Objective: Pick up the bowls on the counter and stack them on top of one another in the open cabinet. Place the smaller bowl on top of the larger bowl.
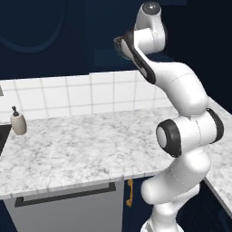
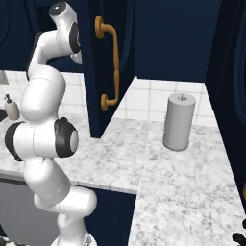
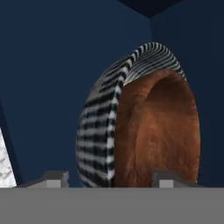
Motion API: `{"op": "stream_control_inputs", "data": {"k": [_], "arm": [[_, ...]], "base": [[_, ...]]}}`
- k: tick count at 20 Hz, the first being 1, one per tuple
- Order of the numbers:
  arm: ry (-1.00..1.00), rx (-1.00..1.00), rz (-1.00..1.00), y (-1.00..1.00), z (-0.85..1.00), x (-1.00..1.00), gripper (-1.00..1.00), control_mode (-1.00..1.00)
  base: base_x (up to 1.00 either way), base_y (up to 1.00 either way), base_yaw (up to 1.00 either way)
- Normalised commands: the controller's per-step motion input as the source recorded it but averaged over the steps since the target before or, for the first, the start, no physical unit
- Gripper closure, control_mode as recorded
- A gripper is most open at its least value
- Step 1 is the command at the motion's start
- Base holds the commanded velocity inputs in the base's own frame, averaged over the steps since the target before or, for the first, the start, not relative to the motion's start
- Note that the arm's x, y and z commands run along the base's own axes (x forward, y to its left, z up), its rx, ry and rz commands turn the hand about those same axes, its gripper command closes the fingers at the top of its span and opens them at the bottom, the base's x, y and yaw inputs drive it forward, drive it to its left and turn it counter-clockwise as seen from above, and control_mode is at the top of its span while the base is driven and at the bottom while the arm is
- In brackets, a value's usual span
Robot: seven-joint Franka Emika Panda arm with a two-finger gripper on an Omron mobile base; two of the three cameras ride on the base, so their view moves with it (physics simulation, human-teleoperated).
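Observation:
In the hand view the smaller reddish-brown bowl [image 3: 157, 135] sits nested inside the larger grey bowl [image 3: 98, 135], whose streaked rim wraps around it. Both rest inside the open cabinet [image 3: 43, 65], and the rolled camera shows them on their side. My gripper [image 3: 111, 177] is open. Its fingertips [image 3: 54, 177] stand wide apart just in front of the stacked bowls, gripping nothing. In the left base view the arm reaches up so that the hand [image 1: 123, 45] is at the cabinet's dark interior [image 1: 99, 36], above the counter [image 1: 81, 145].
A soap dispenser [image 1: 18, 121] stands at the counter's left. A grey paper-towel roll [image 2: 178, 121] stands on the right counter [image 2: 168, 182]. The navy door with a gold handle [image 2: 108, 62] hangs open beside the arm. A grey front with a black bar handle [image 1: 63, 195] lies below.

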Motion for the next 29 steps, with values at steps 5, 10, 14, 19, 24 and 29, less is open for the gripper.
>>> {"op": "stream_control_inputs", "data": {"k": [5, 10, 14, 19, 24, 29], "arm": [[-0.35, -0.09, 0.00, 0.00, -0.05, -0.91, -1.00, -1.00], [-0.27, -0.09, 0.00, 0.00, -0.38, -1.00, -1.00, -1.00], [0.03, -0.07, 0.00, 0.00, -0.89, -1.00, -1.00, -1.00], [0.32, -0.10, 0.00, 0.06, -1.00, -1.00, -1.00, -1.00], [0.46, -0.13, -0.03, 0.11, -1.00, -0.50, -1.00, -1.00], [0.18, -0.02, 0.00, 0.01, -0.35, 0.00, -1.00, -1.00]], "base": [[0.00, 0.00, 0.00], [0.00, 0.00, 0.00], [0.00, 0.00, 0.00], [0.00, 0.00, 0.00], [0.00, 0.00, 0.00], [0.00, 0.00, 0.00]]}}
